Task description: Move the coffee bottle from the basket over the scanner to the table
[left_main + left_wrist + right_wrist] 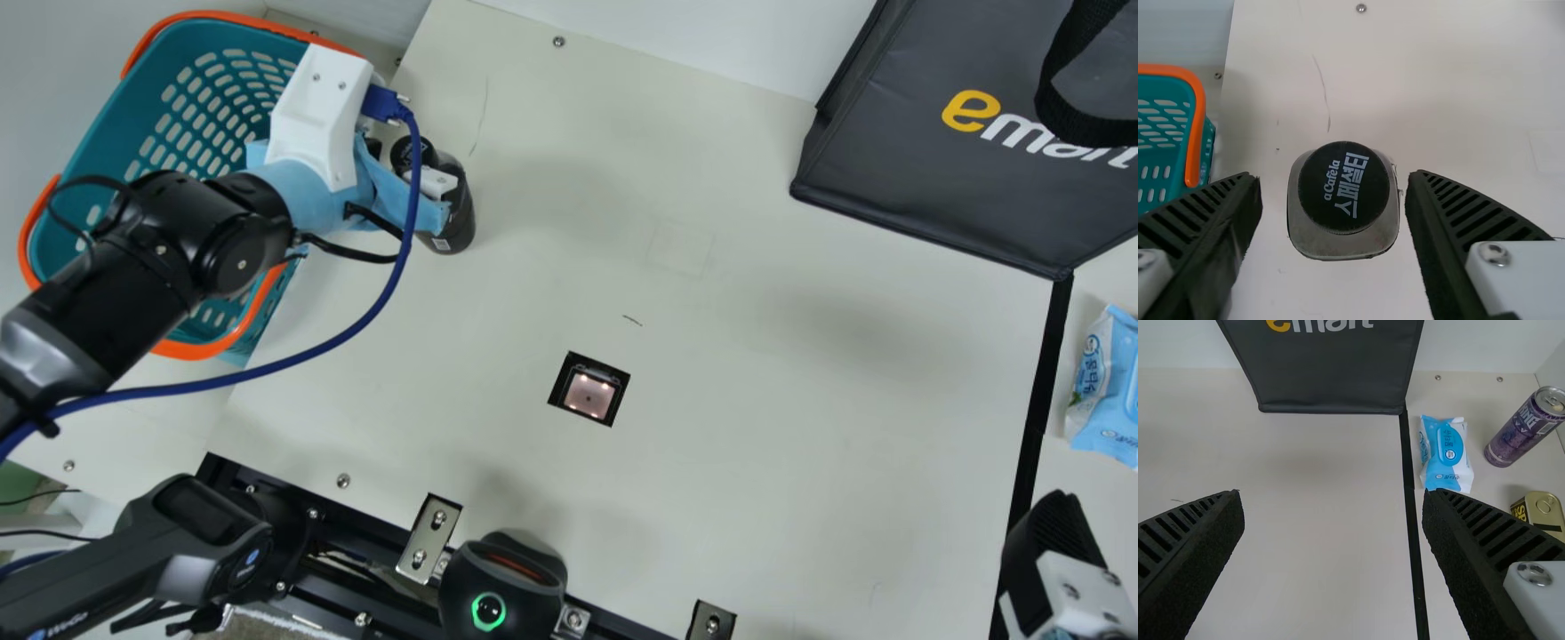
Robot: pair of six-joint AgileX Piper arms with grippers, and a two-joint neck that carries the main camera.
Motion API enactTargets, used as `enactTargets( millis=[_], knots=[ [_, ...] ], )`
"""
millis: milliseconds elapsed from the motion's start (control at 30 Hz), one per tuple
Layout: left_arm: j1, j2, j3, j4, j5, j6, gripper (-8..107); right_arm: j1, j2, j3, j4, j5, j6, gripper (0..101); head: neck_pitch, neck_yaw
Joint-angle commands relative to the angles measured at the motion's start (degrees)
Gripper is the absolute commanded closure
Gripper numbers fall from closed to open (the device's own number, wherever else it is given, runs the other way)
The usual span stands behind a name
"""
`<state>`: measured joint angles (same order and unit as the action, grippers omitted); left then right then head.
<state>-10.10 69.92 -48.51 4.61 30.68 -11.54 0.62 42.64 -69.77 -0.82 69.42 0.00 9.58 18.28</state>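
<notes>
- Teal plastic basket [98, 151] with holes in its walls and an orange rim, on the robot's left. It lies to the left of the left gripper, and the left arm reaches across it.
- Black handheld device [191, 542], at the table's near edge, well apart from the left gripper on the near side.
- Left gripper [411, 169], just to the right of the basket, over the cap of the bottle. Its two ribbed fingers are spread, with a gap on either side of the cap in the left wrist view.
- Coffee bottle [455, 222], dark with a round black cap, standing upright on the table outside the basket, under and between the left gripper's fingers.
- Black device with a green ring of light [502, 578], near the table edge, on the near side of the left gripper.
- Square scanner window [589, 396], lit and set into the cream table [756, 427], to the right of the left gripper and nearer the robot.
- Dark grey bag [933, 178] with a black strap, beyond the right gripper.
- Black strip [1042, 382], running from the bag toward the right gripper.
- Right gripper [1053, 538], its fingers spread, nothing between them.
- Blue and white wipes pack [1107, 391], beyond the right gripper.
- Purple can [1525, 430] and gold tin [1543, 510], to the right of the pack.
</notes>
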Motion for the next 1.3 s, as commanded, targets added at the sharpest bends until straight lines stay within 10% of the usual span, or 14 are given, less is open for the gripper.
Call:
enactTargets(
  millis=[0, 1267],
  knots=[
    [0.3, -0.7, 0.2, -0.6, 0.1, 0.8, 20, 0.0, 0.0, 0.0, 0.0, 0.0, 0.0, 6, -1.7, 0.1],
    [9.1, -17.4, -17.7, -5.5, 29.1, 8.1, 9, 0.0, 0.0, 0.0, 0.0, -0.1, 0.0, 6, -1.7, 0.1]
  ],
)
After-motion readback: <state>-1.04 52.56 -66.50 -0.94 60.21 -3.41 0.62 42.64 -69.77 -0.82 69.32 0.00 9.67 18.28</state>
